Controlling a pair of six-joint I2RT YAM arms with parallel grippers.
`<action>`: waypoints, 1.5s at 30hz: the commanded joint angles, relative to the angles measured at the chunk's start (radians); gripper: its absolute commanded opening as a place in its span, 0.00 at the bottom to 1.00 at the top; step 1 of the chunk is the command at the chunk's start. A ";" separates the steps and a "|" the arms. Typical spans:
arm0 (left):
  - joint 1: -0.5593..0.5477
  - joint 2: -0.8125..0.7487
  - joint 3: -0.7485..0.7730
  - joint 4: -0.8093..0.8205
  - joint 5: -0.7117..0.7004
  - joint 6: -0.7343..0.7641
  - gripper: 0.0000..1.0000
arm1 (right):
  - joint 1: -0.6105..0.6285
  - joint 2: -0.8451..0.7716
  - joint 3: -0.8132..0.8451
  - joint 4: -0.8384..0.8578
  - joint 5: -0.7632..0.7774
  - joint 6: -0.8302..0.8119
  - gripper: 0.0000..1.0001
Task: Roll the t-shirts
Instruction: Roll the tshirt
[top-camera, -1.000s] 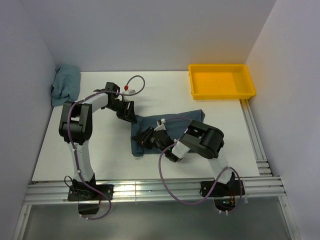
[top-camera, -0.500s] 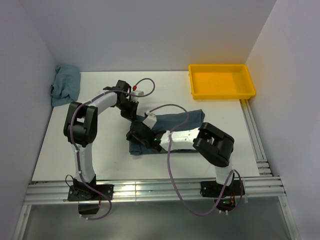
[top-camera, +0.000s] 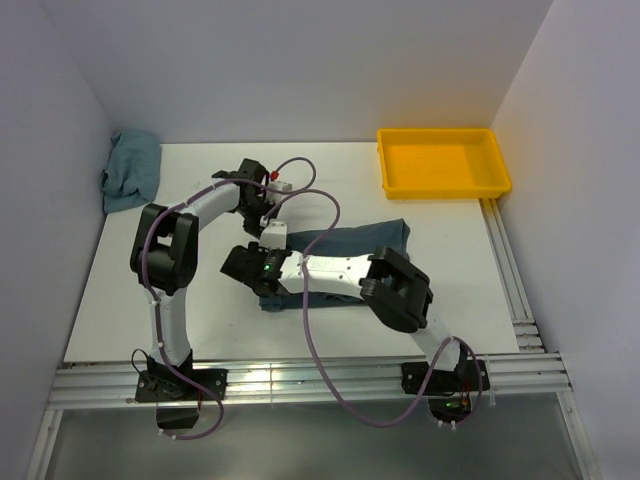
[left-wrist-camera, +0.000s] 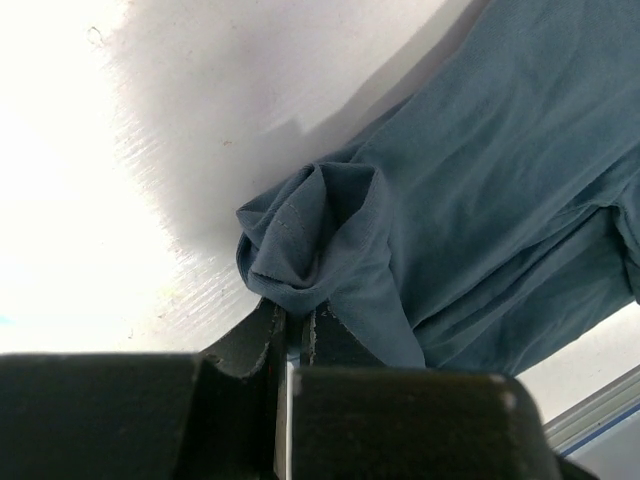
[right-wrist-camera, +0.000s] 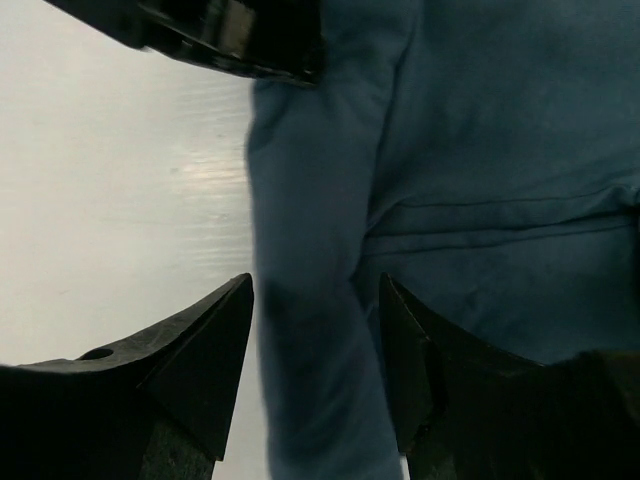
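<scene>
Slate blue-grey cotton t-shirt (top-camera: 370, 238) lies spread; the left gripper (left-wrist-camera: 295, 322) pinches its bunched far-left corner, while the right gripper (right-wrist-camera: 316, 290) straddles its left edge, jaws apart.

Soft matt knit cloth, stitched hem: slate blue-grey t-shirt (left-wrist-camera: 480, 200). White, smooth, faint sheen, fine scratches: table (top-camera: 215, 310). Yellow plastic, slightly glossy: tray (top-camera: 445, 190). Black matt plastic: left gripper (left-wrist-camera: 290, 340), right gripper (right-wrist-camera: 315, 300). Bare metal, dull shine: front rails (top-camera: 300, 380).
</scene>
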 joint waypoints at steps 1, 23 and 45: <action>-0.006 -0.018 0.045 -0.026 -0.028 0.010 0.00 | -0.007 0.063 0.089 -0.152 0.111 -0.019 0.60; -0.021 0.004 0.074 -0.060 -0.044 0.016 0.00 | 0.002 0.121 0.156 -0.100 0.103 -0.099 0.60; 0.002 -0.024 0.159 -0.106 0.047 0.065 0.52 | -0.074 -0.144 -0.444 0.540 -0.172 0.016 0.34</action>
